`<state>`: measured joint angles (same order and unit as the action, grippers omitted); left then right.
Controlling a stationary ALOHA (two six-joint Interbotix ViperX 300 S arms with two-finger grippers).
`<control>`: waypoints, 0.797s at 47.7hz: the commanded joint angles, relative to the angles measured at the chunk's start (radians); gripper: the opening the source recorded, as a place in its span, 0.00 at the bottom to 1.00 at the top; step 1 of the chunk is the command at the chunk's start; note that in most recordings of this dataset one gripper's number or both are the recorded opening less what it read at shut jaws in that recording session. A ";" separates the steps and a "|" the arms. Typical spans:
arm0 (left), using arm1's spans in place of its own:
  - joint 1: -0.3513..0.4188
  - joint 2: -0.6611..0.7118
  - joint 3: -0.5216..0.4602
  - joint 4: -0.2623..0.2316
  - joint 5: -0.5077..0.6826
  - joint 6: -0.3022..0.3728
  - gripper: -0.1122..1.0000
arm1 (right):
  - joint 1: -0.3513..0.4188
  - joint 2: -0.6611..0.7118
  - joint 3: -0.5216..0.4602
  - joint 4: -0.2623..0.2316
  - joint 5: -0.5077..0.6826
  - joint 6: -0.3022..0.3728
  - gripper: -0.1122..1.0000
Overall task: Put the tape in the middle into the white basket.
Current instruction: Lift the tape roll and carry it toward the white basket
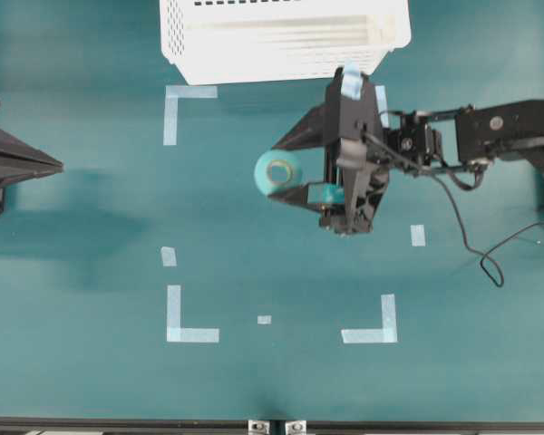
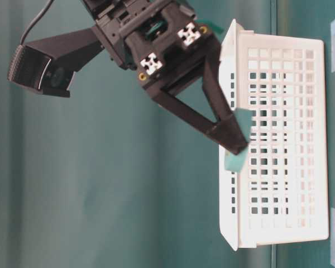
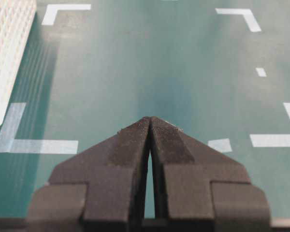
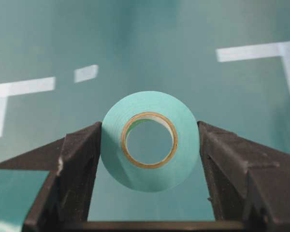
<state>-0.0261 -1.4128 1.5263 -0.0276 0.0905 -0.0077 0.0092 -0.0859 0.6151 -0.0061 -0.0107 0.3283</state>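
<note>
The large rectangular white plastic basket with slotted walls [image 1: 286, 41] sits at the far edge of the teal counter [image 1: 91, 381] in the overhead view, its near wall just beyond the pale-blue L-shaped corner marks [image 1: 177, 109]. Open counter lies between the four corner marks and to the left of the right arm; a few small pale tape scraps [image 1: 264, 319] lie flat on it. The right gripper [image 1: 276, 172] is near the basket's front wall, its fingers [image 4: 77, 159] pinching the small round roll of light teal-green tape with a pale cardboard core ring [image 4: 150, 140], one finger touching each side of the roll's outer face. In the table-level view the roll [image 2: 234, 159] is clear of the counter, seen against the basket's perforated side [image 2: 279, 139]; whether it touches that wall cannot be told. The roll's round face is smooth and even, core ring thin and tan, hole open to the counter beyond. The left gripper [image 3: 150, 126] rests well apart at the left edge of the counter, its black fingers [image 3: 130, 145] pressed together at the tips, holding nothing.
</note>
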 commanded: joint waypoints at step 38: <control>0.005 0.008 -0.011 0.000 -0.009 0.002 0.00 | -0.238 -0.067 -0.025 -0.052 0.058 -0.005 0.71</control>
<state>-0.0245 -1.4143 1.5263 -0.0276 0.0905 -0.0077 -0.2086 -0.1273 0.6151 -0.0552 0.0522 0.3237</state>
